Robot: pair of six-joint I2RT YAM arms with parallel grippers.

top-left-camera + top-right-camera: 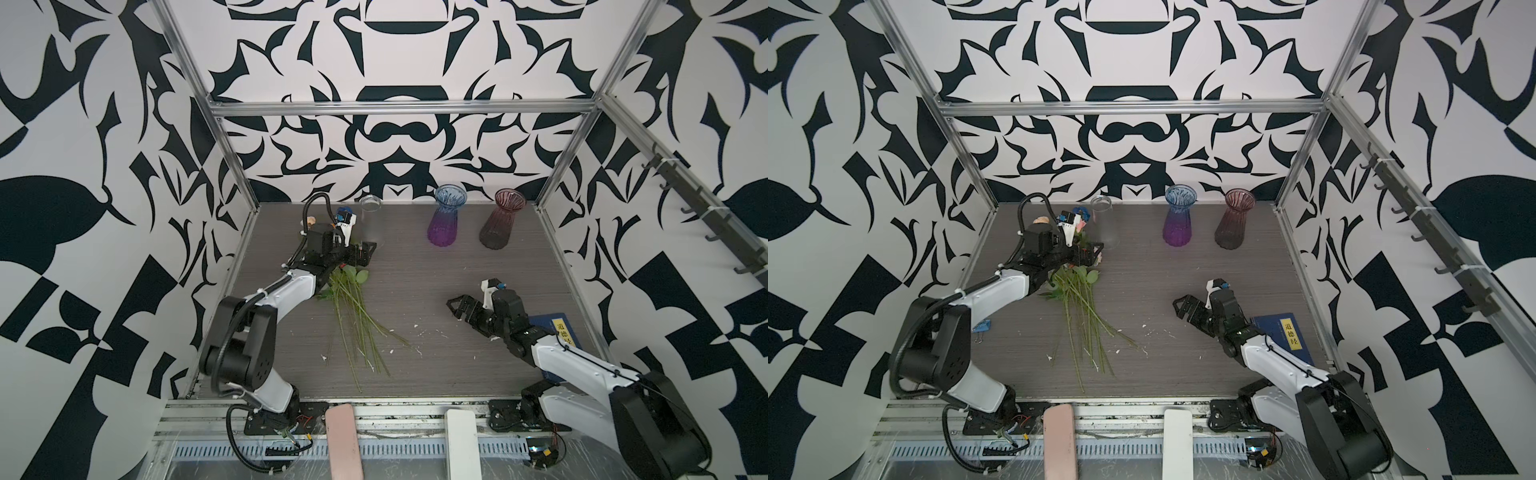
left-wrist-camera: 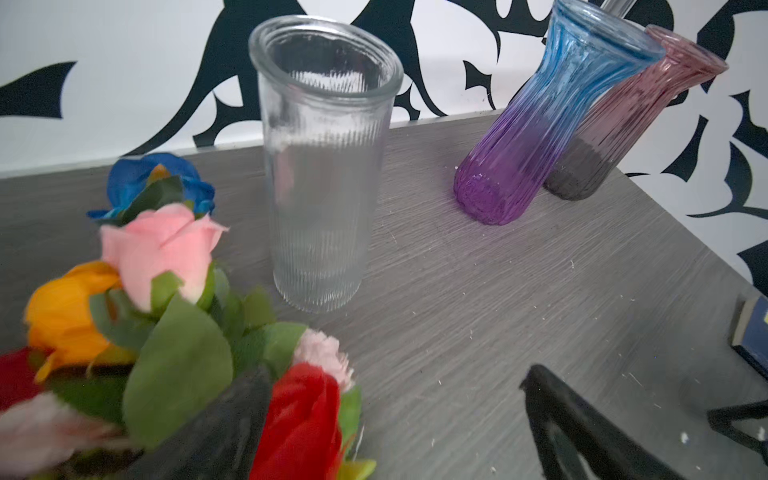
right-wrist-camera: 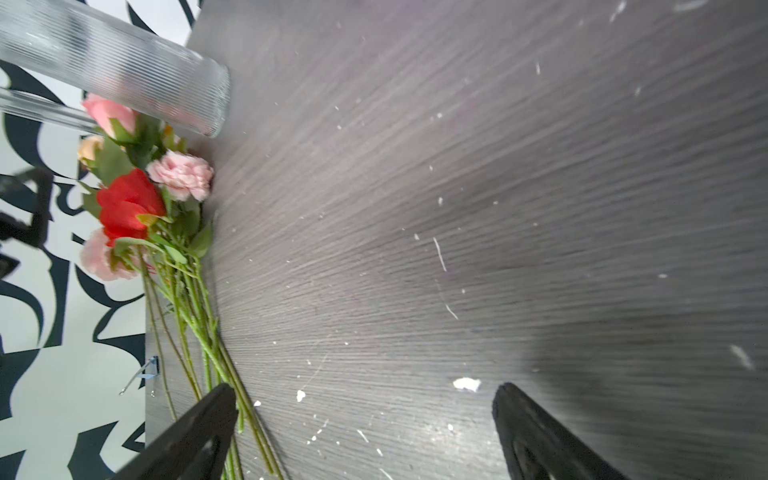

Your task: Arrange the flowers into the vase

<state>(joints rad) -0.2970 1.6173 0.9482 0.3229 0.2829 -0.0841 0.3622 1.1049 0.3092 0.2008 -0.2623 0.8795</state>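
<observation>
Both pairs of jaws gape empty; grabbing the tangled flowers (image 3: 129,203) could topple the clear vase (image 2: 324,166) beside them.

Both top views look down from high in front onto the whole table (image 1: 415,270), facing the back wall (image 1: 399,137). The left wrist camera sits low, close to the clear vase (image 2: 324,166). The right wrist camera skims the table toward the flowers (image 3: 137,199), sharing that vase.

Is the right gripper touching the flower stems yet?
Apart. In both top views the open right gripper sits well clear of the flower stems, with a stretch of bare table between them.
</observation>
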